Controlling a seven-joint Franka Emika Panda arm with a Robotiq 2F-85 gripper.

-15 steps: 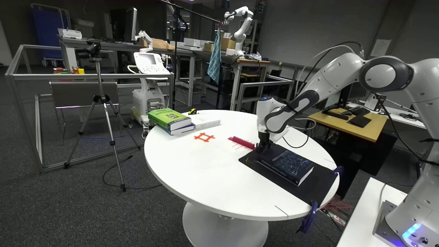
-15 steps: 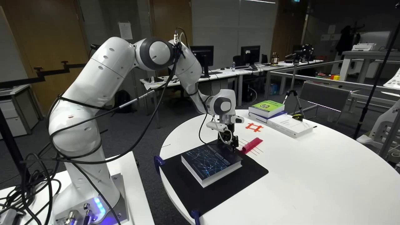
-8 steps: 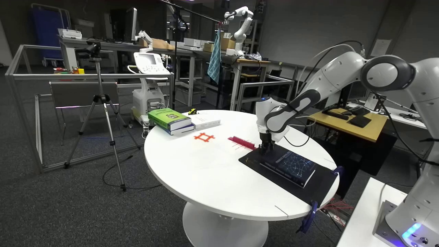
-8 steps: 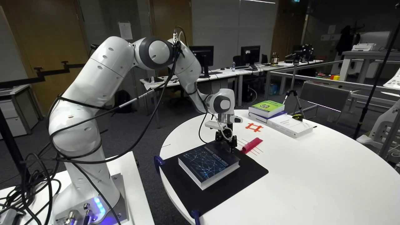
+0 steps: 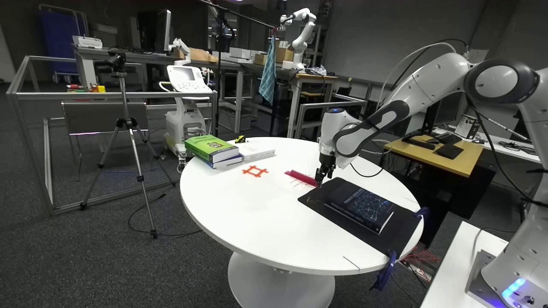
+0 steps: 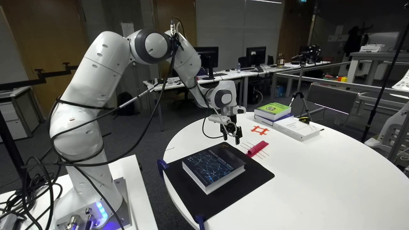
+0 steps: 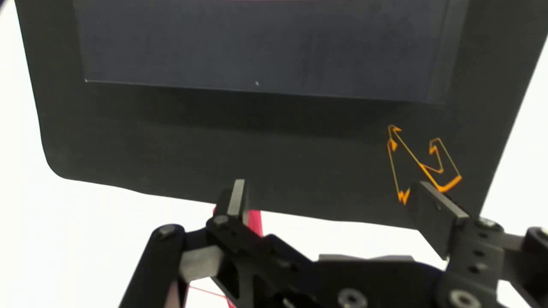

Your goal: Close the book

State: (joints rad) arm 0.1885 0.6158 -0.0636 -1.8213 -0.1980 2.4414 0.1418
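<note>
The book (image 5: 361, 205) has a dark cover with a blue network pattern and white page edges. It lies shut and flat on a black mat (image 6: 255, 179) in both exterior views; the book also shows in an exterior view (image 6: 214, 164). In the wrist view the far part of its cover (image 7: 257, 47) is at the top. My gripper (image 6: 231, 140) is open and empty, above the mat's far edge and just past the book, apart from it. The gripper's two fingers stand wide apart in the wrist view (image 7: 338, 199), with only mat, table and a bit of the magenta piece between them.
The mat lies on a round white table (image 5: 257, 214), fixed with blue clamps (image 5: 387, 269). A magenta rolled piece (image 6: 257, 148) lies just beyond the mat. An orange frame (image 6: 259, 130) and a stack with a green book (image 6: 272, 110) and a white book (image 6: 297, 127) stand farther off.
The book slid slightly toward the robot base and then stayed still. My gripper was down at the book's far edge; it has since risen and moved clear of the book.
</note>
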